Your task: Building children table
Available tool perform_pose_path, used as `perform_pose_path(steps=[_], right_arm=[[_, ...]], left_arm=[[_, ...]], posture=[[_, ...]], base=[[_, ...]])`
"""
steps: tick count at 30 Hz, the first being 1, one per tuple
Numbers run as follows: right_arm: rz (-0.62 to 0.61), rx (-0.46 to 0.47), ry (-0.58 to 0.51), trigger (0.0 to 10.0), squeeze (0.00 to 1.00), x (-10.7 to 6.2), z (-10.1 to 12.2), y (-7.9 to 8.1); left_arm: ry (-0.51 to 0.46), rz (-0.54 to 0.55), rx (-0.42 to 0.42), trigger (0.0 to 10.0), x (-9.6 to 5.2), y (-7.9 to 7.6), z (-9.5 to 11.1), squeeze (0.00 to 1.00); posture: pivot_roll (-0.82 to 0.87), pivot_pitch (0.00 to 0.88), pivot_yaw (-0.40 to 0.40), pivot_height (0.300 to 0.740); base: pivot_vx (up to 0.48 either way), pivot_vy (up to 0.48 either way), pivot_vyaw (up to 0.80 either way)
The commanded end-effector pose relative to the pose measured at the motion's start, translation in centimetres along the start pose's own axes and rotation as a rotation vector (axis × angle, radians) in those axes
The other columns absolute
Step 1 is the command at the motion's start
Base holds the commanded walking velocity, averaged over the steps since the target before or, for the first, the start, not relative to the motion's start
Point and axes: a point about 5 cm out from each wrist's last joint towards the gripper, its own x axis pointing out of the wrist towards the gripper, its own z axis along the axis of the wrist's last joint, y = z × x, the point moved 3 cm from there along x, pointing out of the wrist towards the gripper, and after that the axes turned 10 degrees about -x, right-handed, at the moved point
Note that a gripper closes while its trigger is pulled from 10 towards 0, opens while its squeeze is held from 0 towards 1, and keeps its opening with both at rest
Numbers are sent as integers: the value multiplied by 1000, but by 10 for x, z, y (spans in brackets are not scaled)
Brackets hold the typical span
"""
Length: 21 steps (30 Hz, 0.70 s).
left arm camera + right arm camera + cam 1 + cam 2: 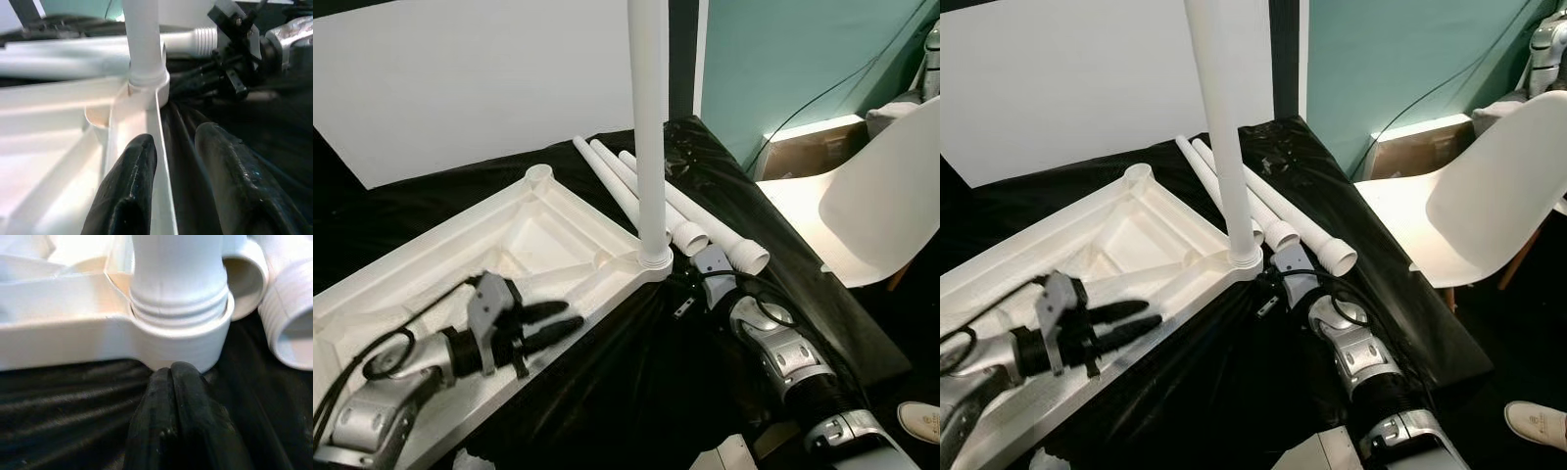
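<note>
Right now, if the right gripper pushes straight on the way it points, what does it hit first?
Most likely the corner socket of the tabletop, right under the upright leg. The right gripper already sits almost against it, fingers together.

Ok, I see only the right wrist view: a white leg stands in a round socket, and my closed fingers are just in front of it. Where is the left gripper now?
Observer: The left gripper is open at the long edge of the upturned tabletop, with one finger on each side of the rim.
Operator: I see two open leg ends beside the socket. How many loose legs are there?
Observer: Three loose legs lie side by side on the black cloth, behind the upright leg.
Operator: Does another corner have a leg already?
Observer: The far corner socket is empty.
</note>
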Motion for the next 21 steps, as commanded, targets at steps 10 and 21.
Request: perform_pose_path(steps=[10,21], right_arm=[[-267,-29,-8,10000,0,-13,13,-37],[-207,2,8,10000,0,-11,11,-12]], left_arm=[[-143,302,18,10000,32,45,2,0],[-169,374,2,10000,50,56,-1,0]], posture=[[-81,0,89,740],[-93,0,93,740]], base=[[0,0,0],[0,0,0]])
